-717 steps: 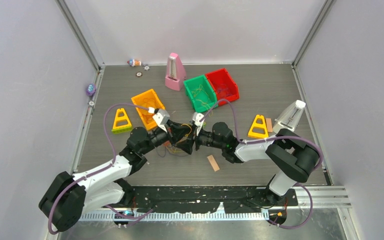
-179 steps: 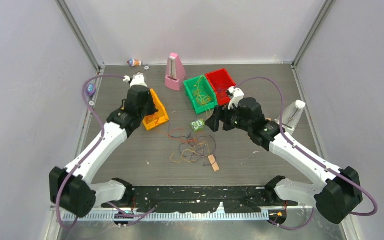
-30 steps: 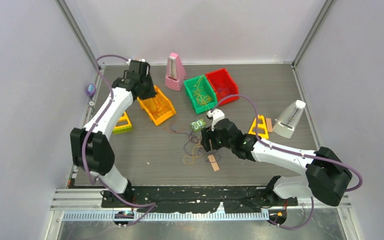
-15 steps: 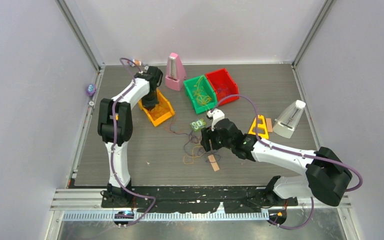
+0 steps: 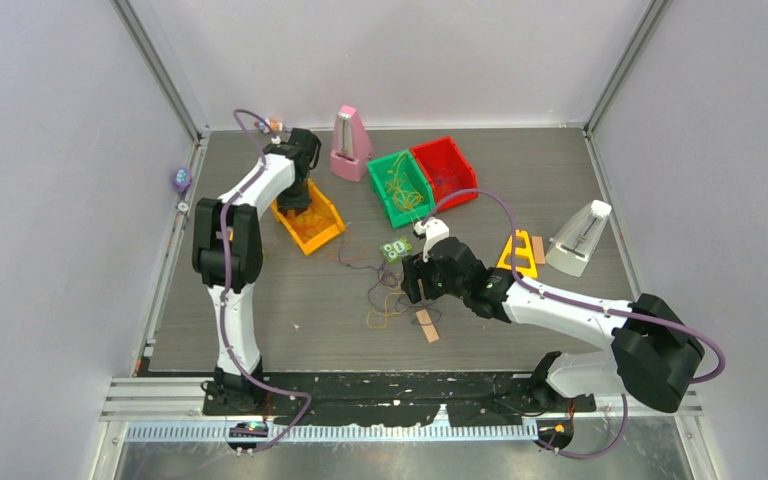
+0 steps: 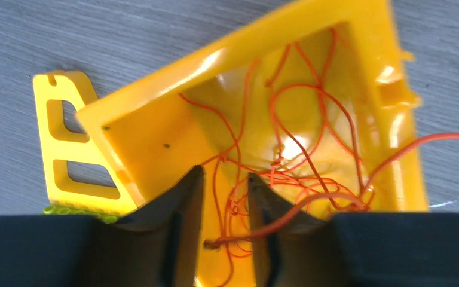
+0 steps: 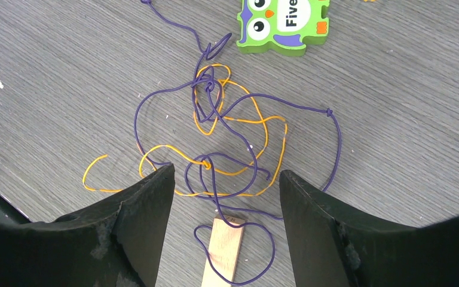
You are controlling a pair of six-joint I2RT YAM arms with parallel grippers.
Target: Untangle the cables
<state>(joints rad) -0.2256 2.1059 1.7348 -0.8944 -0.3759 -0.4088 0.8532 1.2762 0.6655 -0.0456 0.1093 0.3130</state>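
Observation:
A tangle of dark purple cables (image 7: 215, 101) and orange cables (image 7: 257, 128) lies on the table, also seen in the top view (image 5: 388, 298). My right gripper (image 7: 227, 173) hangs open just above it, one jaw to either side, touching nothing (image 5: 408, 285). My left gripper (image 6: 226, 173) is over the orange bin (image 6: 155, 131), which holds several loose orange cables (image 6: 299, 131). Its jaws stand a little apart. One orange cable (image 6: 317, 203) drapes over the right finger and ends between the jaws. The green bin (image 5: 380, 170) holds yellow-green cables (image 5: 398, 187).
A wooden stick (image 7: 224, 251) lies under a purple loop. A green owl piece (image 7: 284, 21) sits beyond the tangle. A red bin (image 5: 445, 170), pink metronome (image 5: 348, 145), white metronome (image 5: 577, 238) and yellow triangles (image 5: 520, 252) (image 6: 66, 149) stand around.
My left arm has swung left from the middle of the table to above the orange bin and is still moving. My right arm and the tangle have also moved.

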